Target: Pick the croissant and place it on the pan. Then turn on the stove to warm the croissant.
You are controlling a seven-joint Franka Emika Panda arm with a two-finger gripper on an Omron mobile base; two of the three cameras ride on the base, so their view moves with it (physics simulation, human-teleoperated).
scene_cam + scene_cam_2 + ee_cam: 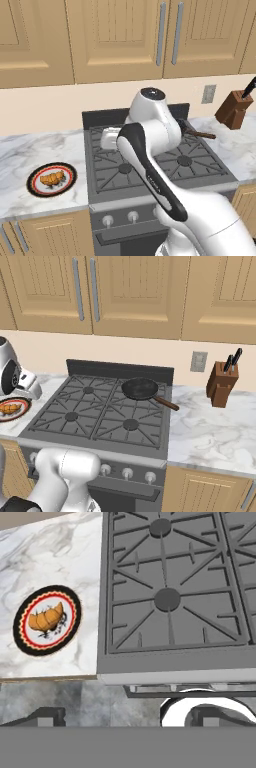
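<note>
Left base view: the croissant [52,178] lies on a red-rimmed plate [33,186] on the marble table [45,150], at nine o'clock from the stove [155,165].

Right base view: the pan [140,389] sits on the stove's back right burner.

Hand view: my claw [127,716] stands wide open and empty, croissant at ten o'clock.

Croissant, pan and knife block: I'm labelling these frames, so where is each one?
croissant [46,619], hand view, middle of the pastry on the plate.
pan [140,389], right base view, centre of the black bowl.
knife block [220,385], right base view, front face of the wooden block.
</note>
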